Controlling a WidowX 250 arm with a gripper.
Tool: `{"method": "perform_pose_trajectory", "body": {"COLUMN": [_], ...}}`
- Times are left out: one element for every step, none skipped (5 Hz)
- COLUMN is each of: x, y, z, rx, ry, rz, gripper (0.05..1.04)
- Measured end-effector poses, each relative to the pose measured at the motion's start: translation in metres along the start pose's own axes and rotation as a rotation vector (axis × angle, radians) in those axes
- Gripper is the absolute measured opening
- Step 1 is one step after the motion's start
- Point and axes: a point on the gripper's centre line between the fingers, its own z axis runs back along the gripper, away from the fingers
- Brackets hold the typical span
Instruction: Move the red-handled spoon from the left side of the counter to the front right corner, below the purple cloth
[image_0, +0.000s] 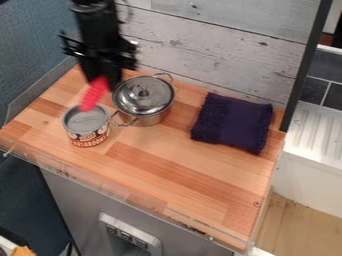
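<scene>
The gripper (101, 80) is holding a red thing (94, 94) by its upper end — its lower end is pointing down-left over the open can (87, 135), its long axis slanting. A lidded pot (152, 118) is sitting beside the can; a dark cloth (234, 122) is lying farther right. The wooden counter (180, 175) is backing onto a plank wall (200, 50) — a blue wall (33, 55) is rising at left.

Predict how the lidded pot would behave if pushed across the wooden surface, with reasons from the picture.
The pot would probably keep its shape, as its shiny walls look like metal. Being squat and broad, it seems likelier to slide than tip. The lid looks separate, so a sudden shove might shift it.
</scene>
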Motion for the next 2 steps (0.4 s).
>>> {"method": "perform_pose_trajectory", "body": {"x": [-0.018, -0.026], "y": [-0.048, -0.08], "z": [-0.019, -0.037], "rx": [-0.029, -0.042], "ry": [0.033, 0.057], "rz": [0.017, -0.015], "gripper": [0.381, 0.381]}}
